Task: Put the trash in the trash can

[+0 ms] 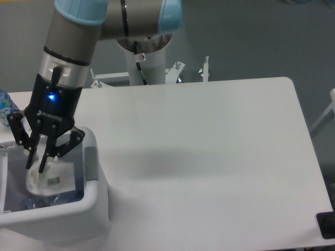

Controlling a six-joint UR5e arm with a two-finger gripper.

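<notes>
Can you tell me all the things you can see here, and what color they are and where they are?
Table: one, white, filling most of the view.
Trash can: one, white with a grey latch, at the table's front left.
Wrapper: one, crumpled white-clear, dropping into the trash can's opening.
Crushed bottle: one, bluish clear, barely visible at the can's bottom.
Labelled bottle: one, blue label, at the far left edge.
Robot arm: one, grey with light-blue caps, reaching over the can.
End effector: one, black, opening to release the wrapper.
</notes>
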